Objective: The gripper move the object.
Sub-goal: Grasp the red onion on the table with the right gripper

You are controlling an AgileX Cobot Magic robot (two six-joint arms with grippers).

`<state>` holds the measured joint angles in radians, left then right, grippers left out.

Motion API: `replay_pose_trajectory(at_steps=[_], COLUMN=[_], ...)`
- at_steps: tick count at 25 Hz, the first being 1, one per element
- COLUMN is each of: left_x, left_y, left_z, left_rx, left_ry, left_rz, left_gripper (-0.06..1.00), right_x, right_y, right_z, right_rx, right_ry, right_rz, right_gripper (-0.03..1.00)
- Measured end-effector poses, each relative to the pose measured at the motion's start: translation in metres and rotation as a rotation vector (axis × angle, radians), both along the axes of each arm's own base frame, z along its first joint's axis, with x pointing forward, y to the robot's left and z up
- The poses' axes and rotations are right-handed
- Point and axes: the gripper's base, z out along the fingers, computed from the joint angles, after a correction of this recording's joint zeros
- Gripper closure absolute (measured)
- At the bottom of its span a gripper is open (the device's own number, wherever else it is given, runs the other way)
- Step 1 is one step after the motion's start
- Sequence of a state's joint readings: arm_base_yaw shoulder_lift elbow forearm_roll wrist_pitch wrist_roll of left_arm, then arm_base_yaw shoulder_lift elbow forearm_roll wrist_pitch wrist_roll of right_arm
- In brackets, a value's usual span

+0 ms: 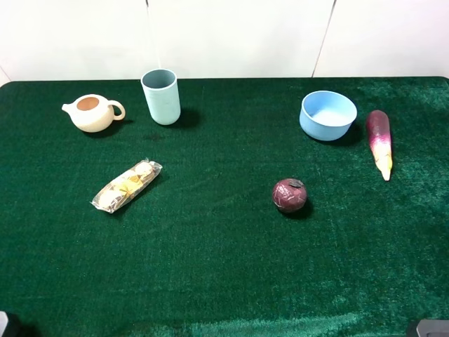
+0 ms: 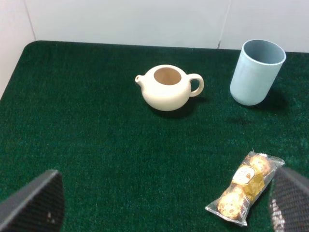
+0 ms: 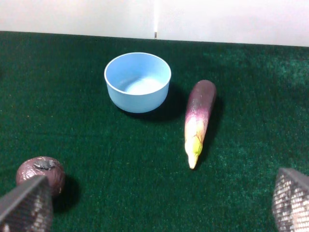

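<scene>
The object, a small dark maroon ball (image 1: 290,195) with a dark stem cap, lies on the green cloth right of centre, in front of the blue bowl. It also shows in the right wrist view (image 3: 41,173), just beside one finger (image 3: 26,205). My right gripper (image 3: 161,193) is open and empty, drawn back towards the table's front right, where only a sliver of it shows in the high view (image 1: 429,328). My left gripper (image 2: 164,193) is open and empty at the front left, far from the ball.
A light blue bowl (image 1: 327,115) and a long purple eggplant (image 1: 379,142) sit at the back right. A cream teapot (image 1: 92,112) and a pale blue cup (image 1: 161,96) stand at the back left. A snack packet (image 1: 127,185) lies at the left.
</scene>
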<state>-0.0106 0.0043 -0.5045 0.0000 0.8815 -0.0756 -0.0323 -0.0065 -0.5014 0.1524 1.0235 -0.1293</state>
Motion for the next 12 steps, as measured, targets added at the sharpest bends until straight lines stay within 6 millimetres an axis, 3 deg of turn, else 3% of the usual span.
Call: replay_pose_trajectory(at_steps=[12], left_x=[0.0000], left_y=[0.0000], left_z=[0.0000], left_rx=[0.000], left_ry=[0.000], left_rz=[0.000], left_gripper=[0.10], right_x=[0.0000], right_y=[0.0002], right_z=[0.0000], right_rx=[0.002], right_ry=[0.000], right_rz=[0.002], right_gripper=[0.27])
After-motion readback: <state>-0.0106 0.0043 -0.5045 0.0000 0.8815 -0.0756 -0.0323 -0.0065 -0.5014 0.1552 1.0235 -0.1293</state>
